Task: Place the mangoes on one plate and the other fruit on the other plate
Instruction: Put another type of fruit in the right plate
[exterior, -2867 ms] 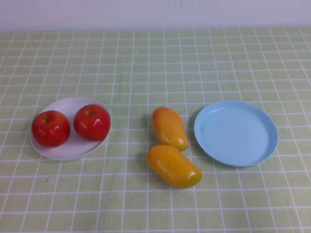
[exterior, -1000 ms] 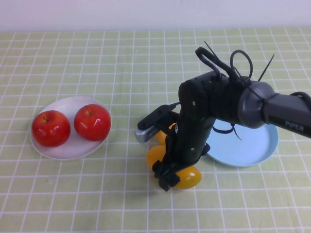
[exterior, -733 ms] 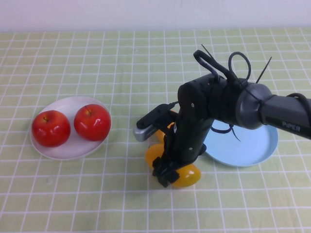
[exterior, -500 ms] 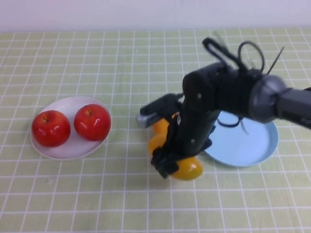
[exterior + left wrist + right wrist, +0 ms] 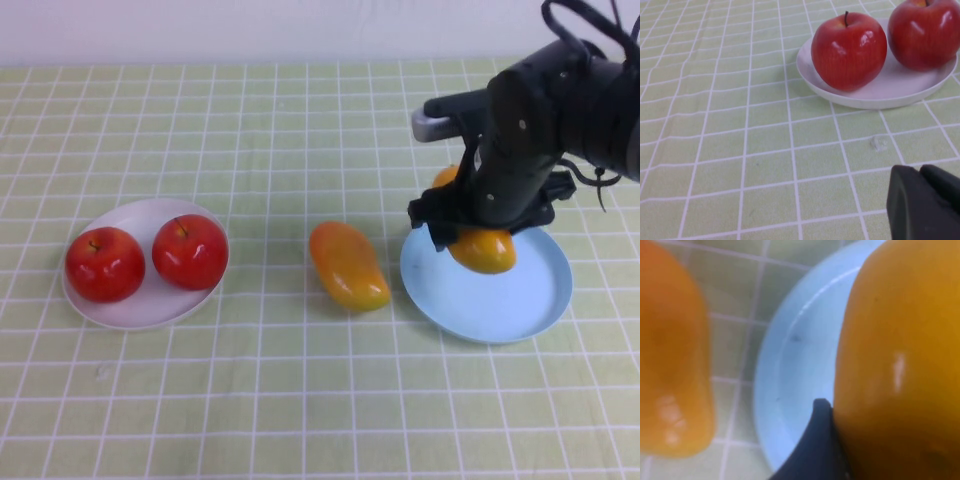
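My right gripper (image 5: 480, 238) is shut on one mango (image 5: 484, 250), which hangs just above the left part of the light blue plate (image 5: 505, 305). In the right wrist view that mango (image 5: 900, 360) fills the right part of the frame against one dark finger (image 5: 820, 445), over the blue plate (image 5: 790, 375). The other mango (image 5: 347, 265) lies on the cloth left of the blue plate, also seen as the orange fruit (image 5: 670, 355). Two red apples (image 5: 104, 264) (image 5: 189, 251) sit on the white plate (image 5: 135, 308). My left gripper (image 5: 927, 200) is shut, low over the cloth near the white plate (image 5: 880, 95).
A green checked cloth (image 5: 300, 120) covers the whole table. The right arm's dark body (image 5: 560, 100) and cables reach in from the upper right, above the blue plate. The pale wall runs along the table's far edge.
The right gripper has lifted the nearer mango off the cloth and carried it right and back, over the blue plate. The other mango and the apples have not moved.
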`<move>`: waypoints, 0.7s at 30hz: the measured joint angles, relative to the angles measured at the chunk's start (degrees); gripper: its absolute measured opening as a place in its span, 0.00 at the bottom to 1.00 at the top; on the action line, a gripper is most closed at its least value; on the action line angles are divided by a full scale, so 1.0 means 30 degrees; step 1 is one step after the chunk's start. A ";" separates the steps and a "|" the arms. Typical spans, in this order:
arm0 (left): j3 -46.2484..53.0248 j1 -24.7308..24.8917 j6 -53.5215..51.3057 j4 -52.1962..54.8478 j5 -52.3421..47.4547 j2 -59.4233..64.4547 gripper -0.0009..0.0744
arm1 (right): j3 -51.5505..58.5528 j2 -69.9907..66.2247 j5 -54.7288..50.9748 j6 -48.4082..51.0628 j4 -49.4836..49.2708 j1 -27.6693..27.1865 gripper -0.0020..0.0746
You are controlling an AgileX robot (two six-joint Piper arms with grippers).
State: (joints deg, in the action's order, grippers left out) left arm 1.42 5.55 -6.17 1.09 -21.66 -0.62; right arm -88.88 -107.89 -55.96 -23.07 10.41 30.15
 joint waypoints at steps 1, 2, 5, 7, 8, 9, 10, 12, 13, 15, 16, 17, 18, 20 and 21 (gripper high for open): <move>0.0000 0.0000 0.0000 0.0000 0.0000 0.0000 0.02 | 0.0000 -0.0384 0.0086 -0.0044 0.0000 -0.0228 0.74; 0.0000 0.0000 0.0000 0.0000 0.0000 0.0000 0.02 | 0.0000 -0.0772 0.0165 -0.0044 -0.0048 -0.0407 0.74; 0.0000 0.0000 0.0000 0.0000 0.0000 0.0000 0.02 | 0.0000 -0.1740 0.0430 0.0620 -0.0732 -0.0645 0.74; 0.0000 0.0000 0.0000 0.0000 0.0000 0.0000 0.02 | 0.0000 -0.2209 0.0711 0.1450 -0.1468 -0.0661 0.74; 0.0000 0.0000 0.0000 0.0000 0.0000 0.0000 0.02 | 0.0000 -0.2401 0.0859 0.1754 -0.1832 -0.0661 0.74; 0.0000 0.0000 0.0000 0.0000 0.0000 0.0000 0.02 | 0.0000 -0.2551 0.0964 0.1933 -0.2120 -0.0661 0.74; 0.0000 0.0000 0.0000 0.0000 0.0000 0.0000 0.02 | 0.0000 -0.2651 0.1068 0.2037 -0.2285 -0.0661 0.75; 0.0000 0.0000 0.0000 0.0000 0.0000 0.0000 0.02 | -0.0018 -0.2743 0.1068 0.2154 -0.2352 -0.0661 0.80; 0.0000 0.0000 0.0000 0.0000 0.0000 0.0000 0.02 | -0.0125 -0.2759 0.1018 0.2197 -0.2352 -0.0661 0.84; 0.0000 0.0000 0.0000 0.0000 0.0000 0.0000 0.02 | -0.0527 -0.2759 0.0429 0.2197 -0.2309 -0.0661 0.89; 0.0000 0.0000 0.0000 0.0000 0.0000 0.0000 0.02 | -0.0760 -0.2759 -0.0019 0.2197 -0.2309 -0.0661 0.90; 0.0000 0.0000 0.0000 0.0000 0.0000 0.0000 0.02 | -0.1113 -0.2759 -0.0558 0.2197 -0.2309 -0.0661 0.91; 0.0000 0.0000 0.0000 0.0000 0.0000 0.0000 0.02 | -0.1506 -0.2759 -0.1117 0.2197 -0.2309 -0.0661 0.92; 0.0000 0.0000 0.0000 0.0000 0.0000 0.0000 0.02 | -0.2243 -0.2759 -0.2127 0.2228 -0.2309 -0.0661 0.93; 0.0000 0.0000 0.0000 0.0000 0.0000 0.0000 0.02 | -0.2648 -0.2759 -0.2655 0.2228 -0.2309 -0.0661 0.93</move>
State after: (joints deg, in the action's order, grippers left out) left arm 1.42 5.55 -6.17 1.09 -21.66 -0.62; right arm -96.83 -116.16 -63.93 -16.39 3.48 28.17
